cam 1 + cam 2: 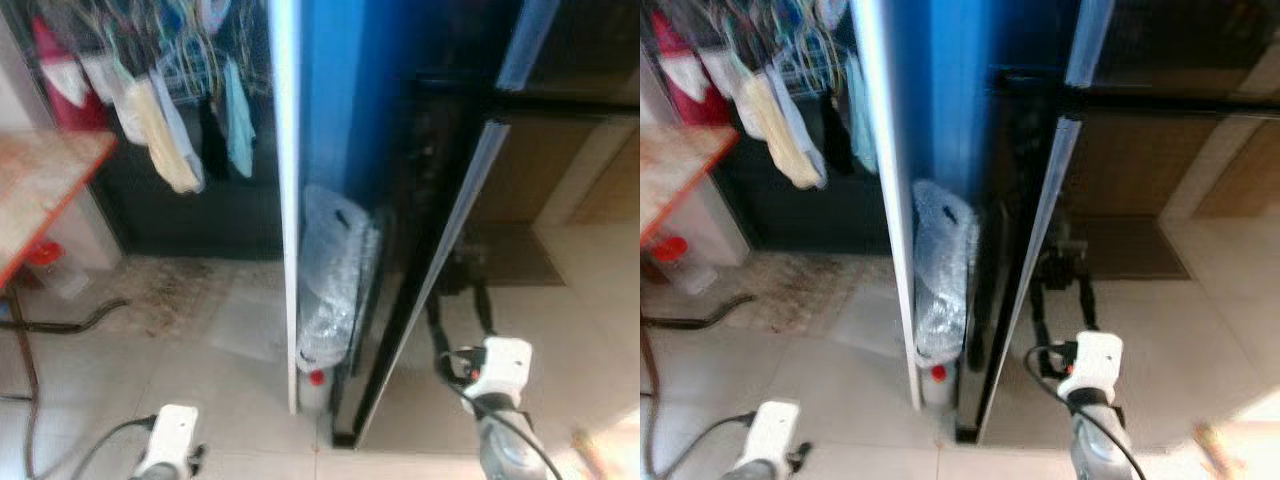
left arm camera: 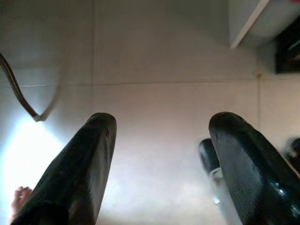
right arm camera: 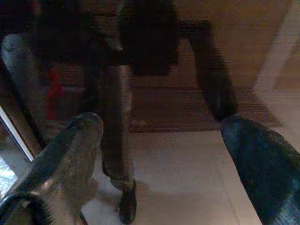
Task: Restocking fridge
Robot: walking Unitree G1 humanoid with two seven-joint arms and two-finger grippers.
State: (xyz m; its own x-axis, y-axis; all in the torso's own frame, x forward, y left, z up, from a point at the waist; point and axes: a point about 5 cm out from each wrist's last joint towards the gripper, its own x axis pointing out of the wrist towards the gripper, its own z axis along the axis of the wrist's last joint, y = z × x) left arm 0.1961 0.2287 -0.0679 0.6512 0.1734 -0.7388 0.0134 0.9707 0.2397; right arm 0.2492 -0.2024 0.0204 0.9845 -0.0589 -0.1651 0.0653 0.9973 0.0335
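The robot stands facing the fridge [image 1: 330, 150], whose blue side panel and dark glossy front [image 1: 470, 200] rise just ahead. Both arms hang low and carry nothing to stock. The step in hand looks like the approach, so the robot does well to square up to the front and stop short of the crumpled plastic bag [image 1: 330, 270] wedged at the fridge's foot, above a red-capped bottle [image 1: 316, 380]. The left gripper [image 2: 161, 140] hangs over bare floor tiles, jaws spread wide and empty. The right gripper [image 3: 161, 140] is likewise spread, its fingertips right up against the glossy front.
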